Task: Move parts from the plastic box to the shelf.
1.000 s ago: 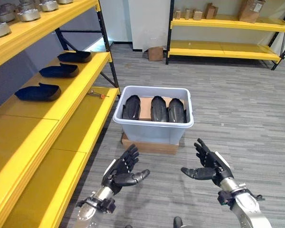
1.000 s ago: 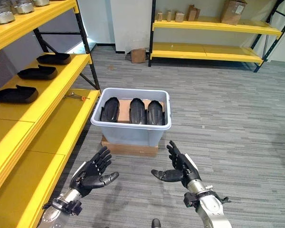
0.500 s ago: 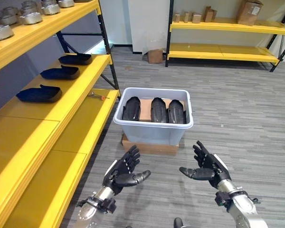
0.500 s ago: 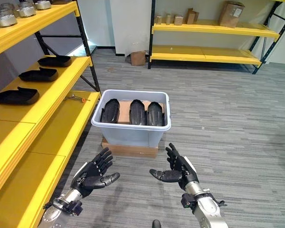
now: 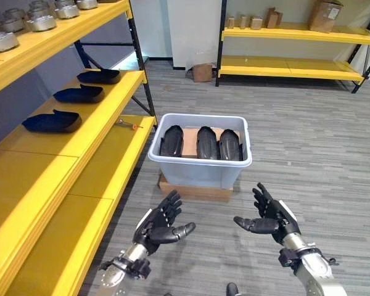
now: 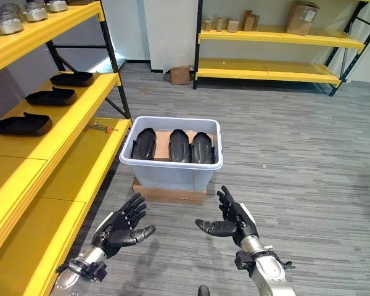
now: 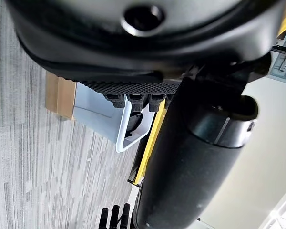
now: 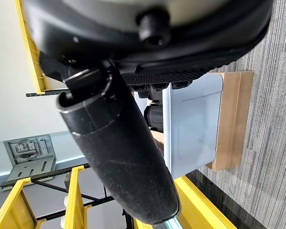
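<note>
Before the plastic box (image 5: 200, 163) of three upright black parts (image 5: 207, 142), left hand (image 5: 161, 223) and right hand (image 5: 268, 216) hover palms-inward, fingers spread and empty, apparently poised to reach in.

Left hand (image 5: 158, 225): dark, glossy black segmented fingers and thumb, silver-grey accents along finger backs. Right hand (image 5: 272, 217): same dark build, pale strip along outer edge. Both forearms silver-grey metal, black collar at wrist with small fittings. Wrist views: thick black cylindrical thumb, textured dotted black palm pad, round recessed screw in glossy black housing.
</note>
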### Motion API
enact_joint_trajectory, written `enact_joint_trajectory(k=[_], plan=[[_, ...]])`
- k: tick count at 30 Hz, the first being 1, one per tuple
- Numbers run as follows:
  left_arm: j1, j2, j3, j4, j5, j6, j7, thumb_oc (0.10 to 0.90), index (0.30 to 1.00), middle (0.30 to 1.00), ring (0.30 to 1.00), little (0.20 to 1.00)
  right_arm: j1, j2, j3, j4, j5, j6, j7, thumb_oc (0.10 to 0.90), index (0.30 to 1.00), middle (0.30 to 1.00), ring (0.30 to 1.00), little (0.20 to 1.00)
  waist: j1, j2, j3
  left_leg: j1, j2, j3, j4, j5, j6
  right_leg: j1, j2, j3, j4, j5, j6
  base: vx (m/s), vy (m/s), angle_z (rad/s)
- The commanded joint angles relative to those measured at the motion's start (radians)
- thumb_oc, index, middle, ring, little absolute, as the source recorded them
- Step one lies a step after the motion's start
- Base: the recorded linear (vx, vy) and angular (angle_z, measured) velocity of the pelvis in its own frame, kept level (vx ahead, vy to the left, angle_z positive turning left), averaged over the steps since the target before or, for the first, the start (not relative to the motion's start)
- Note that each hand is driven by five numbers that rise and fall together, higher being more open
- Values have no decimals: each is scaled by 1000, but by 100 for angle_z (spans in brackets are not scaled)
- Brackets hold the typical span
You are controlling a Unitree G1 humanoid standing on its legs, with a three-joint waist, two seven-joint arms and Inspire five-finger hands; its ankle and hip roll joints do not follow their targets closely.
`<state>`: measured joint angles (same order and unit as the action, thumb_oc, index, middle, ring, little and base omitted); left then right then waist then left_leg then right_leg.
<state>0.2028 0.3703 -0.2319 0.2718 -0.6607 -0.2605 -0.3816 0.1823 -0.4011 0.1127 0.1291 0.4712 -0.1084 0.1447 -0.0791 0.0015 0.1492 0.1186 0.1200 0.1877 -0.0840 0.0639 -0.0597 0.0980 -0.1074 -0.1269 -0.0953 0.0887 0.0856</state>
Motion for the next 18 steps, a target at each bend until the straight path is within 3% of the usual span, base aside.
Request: enact_joint_trajectory(k=[1,15,16,18], plan=[[-82,23,36,-78,-25,-72,-31,900,1000,1000,1000,1000,-91,-9,-43,-42,14,-120,23,900,1000,1000,1000,1000,1,-16,-20,22,-29,-1,-3,-90,27,38,7,-77,48,-121,4,47,84,0],[-96,5,41,-10,-39,-95,-50,900,1000,1000,1000,1000,-108,10,-38,-65,21,-162,3,900,1000,1000,1000,1000,-11,-22,-6,4,-66,-4,61,-136,77,0,-20,-24,184,-164,18,26,145,3],[-125,-2,48,34,-30,-90,-47,900,1000,1000,1000,1000,-129,16,-39,-62,6,-198,-22,900,1000,1000,1000,1000,-20,-17,21,-11,-89,18,89,-151,125,-82,-54,-19,368,-140,41,-36,326,-2],[-136,-4,34,69,-13,-109,-57,900,1000,1000,1000,1000,-137,19,-45,-61,6,-220,-15,900,1000,1000,1000,1000,-24,-20,35,-11,-93,40,101,-164,140,-144,-76,-19,481,-81,56,6,200,12]])
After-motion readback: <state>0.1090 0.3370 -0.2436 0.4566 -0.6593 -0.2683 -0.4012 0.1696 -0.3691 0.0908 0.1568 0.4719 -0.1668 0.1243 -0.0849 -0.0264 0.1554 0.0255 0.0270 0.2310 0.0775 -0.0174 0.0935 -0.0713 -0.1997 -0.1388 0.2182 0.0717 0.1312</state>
